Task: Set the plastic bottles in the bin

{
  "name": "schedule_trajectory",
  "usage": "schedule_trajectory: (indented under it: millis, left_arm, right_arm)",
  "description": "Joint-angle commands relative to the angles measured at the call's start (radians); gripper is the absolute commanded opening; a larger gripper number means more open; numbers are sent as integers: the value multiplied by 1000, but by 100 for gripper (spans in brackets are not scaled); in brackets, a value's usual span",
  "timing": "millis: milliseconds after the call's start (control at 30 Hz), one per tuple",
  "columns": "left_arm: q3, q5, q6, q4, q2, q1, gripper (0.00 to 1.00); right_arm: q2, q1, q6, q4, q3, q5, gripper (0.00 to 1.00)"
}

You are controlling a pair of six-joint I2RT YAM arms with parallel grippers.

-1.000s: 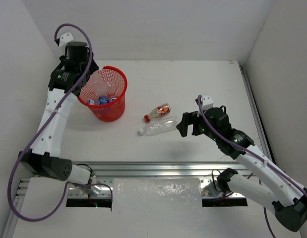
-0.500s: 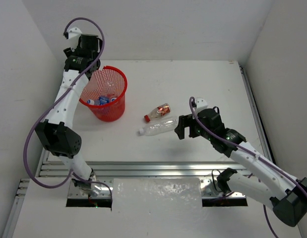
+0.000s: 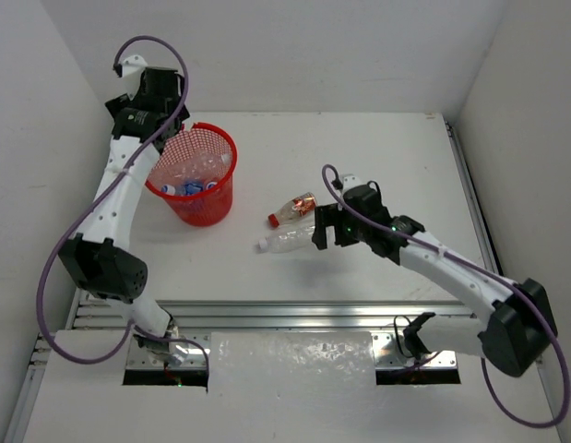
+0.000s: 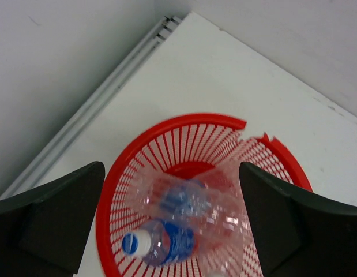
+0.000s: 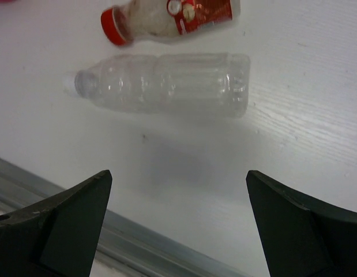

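Note:
The red mesh bin (image 3: 214,128) stands at the back left with several plastic bottles in it. My left gripper (image 3: 154,116) hangs open above the bin's (image 4: 184,119) back-left rim. Below its open jaws (image 4: 171,167) a blurred clear bottle (image 4: 224,199) is loose inside the bin, over a blue-labelled bottle (image 4: 169,242). Mid-table lie a clear white-capped bottle (image 3: 290,237) and a red-capped, red-labelled bottle (image 3: 294,208). My right gripper (image 3: 320,229) is open at the clear bottle's base end. In the right wrist view both bottles (image 5: 166,83) (image 5: 172,14) lie beyond its empty open jaws (image 5: 178,173).
White walls close in the table on the left, back and right. A metal rail (image 3: 294,314) runs along the near edge, and another rail (image 3: 469,194) runs along the right side.
My left gripper has opened and let go of a clear bottle, which now drops into the bin. My right gripper has moved left, up to the clear bottle on the table.

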Motion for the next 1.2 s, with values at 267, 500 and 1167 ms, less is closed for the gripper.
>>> schedule_trajectory:
  millis: [267,500,1167]
  left_arm:
    - [-583,288,9,140,-650,-18,100]
    - [-761,283,34,175,-762,-20,100]
    - [-889,482,45,247,-816,-22,100]
  right_arm:
    - [403,78,725,-328,400,366,99]
    - [547,152,1032,-484,535,426,99]
    - [579,262,1370,-402,321,485,53]
